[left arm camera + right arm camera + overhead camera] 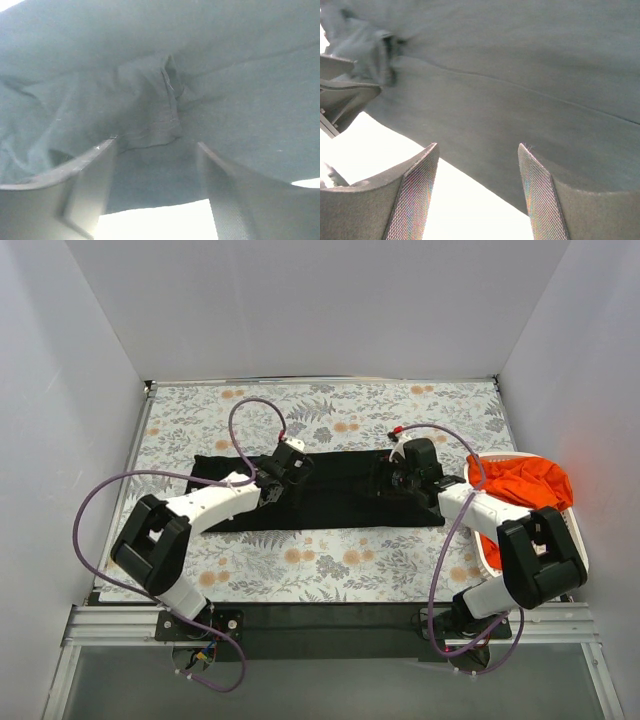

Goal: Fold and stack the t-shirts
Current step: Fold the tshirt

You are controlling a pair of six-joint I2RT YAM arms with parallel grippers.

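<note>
As the black cloth t-shirt [335,502] lies flat for folding, we poise left gripper [155,145] at nine o'clock, right gripper [477,150] at three, both spread.

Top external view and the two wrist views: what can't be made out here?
- Top view: fingertips of left gripper and right gripper, lost against the plain black cloth t-shirt under their wrists.
- Top view: bunched orange cloth in the white slatted plastic basket, partly behind the right arm; one piece or several, unclear.
- Wrist views: table beyond the shirt's edge, glared white.
</note>
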